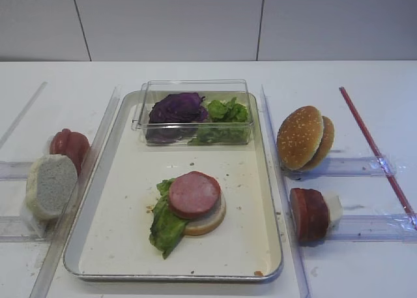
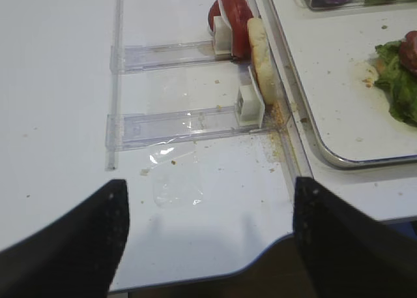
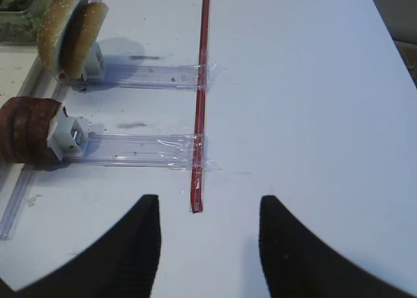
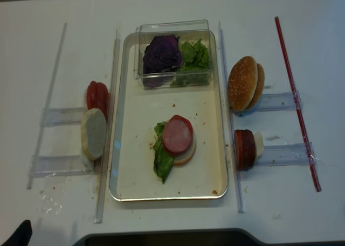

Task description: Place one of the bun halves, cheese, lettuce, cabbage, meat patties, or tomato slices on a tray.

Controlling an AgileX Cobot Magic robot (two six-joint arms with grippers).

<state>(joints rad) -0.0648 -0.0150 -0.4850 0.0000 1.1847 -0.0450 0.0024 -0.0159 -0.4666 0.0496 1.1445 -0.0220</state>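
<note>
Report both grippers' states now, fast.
Left gripper: open, holding nothing.
Right gripper: open, holding nothing.

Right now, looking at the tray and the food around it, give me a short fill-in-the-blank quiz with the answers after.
1. On the tray, a meat patty lies on top of a ____ half.
2. The clear box holds lettuce and purple ____.
3. The sesame buns stand on the ____ side of the tray in the high views.
4. Both end effectors, left and right, hang over the table with jaws ____.

Missing words: bun; cabbage; right; open
</note>
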